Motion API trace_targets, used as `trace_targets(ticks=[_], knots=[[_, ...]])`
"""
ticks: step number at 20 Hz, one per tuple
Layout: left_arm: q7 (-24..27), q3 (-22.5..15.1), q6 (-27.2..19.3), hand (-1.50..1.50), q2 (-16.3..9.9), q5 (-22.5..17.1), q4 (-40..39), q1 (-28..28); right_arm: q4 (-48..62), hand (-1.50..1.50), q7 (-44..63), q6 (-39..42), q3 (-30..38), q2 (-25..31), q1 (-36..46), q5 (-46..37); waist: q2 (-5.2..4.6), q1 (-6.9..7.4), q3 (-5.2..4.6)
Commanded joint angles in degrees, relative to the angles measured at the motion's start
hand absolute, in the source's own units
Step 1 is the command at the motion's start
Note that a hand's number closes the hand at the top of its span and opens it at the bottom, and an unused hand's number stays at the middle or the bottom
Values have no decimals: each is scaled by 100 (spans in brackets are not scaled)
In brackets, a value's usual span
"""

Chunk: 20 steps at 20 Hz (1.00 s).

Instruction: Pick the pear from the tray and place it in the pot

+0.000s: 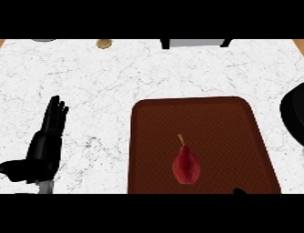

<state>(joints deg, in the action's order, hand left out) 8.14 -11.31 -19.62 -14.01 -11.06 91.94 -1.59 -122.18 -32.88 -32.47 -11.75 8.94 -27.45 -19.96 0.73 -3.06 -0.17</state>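
Lying on the brown tray (235, 113), toward its near end, we see the red pear (185, 166), stem pointing away from us. At the counter's right edge sits the black pot (302, 116), well apart from the fruit. Our left hand (44, 150) rests over the white marble counter (114, 77) left of the tray, fingers straight, holding nothing. Of our right hand only a black tip (238, 191) shows at the tray's near edge; we cannot tell its pose.
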Motion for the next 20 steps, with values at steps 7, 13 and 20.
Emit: trace_targets(ticks=[7, 13, 20], knots=[[77, -77, 89, 0, 126, 17, -4, 164, -420, -150, 1445, 289, -1023, 359, -2469, -2891, -131, 184, -33], [9, -197, 79, 0, 188, 127, 18, 226, -885, -150, 3203, 1250, -1685, -232, -2615, -4790, -148, 373, -19], [-59, -38, 300, 0, 101, 20, 30, 237, -356, -150, 5391, 2207, -2842, -879, -938, -6214, -105, 393, 7]])
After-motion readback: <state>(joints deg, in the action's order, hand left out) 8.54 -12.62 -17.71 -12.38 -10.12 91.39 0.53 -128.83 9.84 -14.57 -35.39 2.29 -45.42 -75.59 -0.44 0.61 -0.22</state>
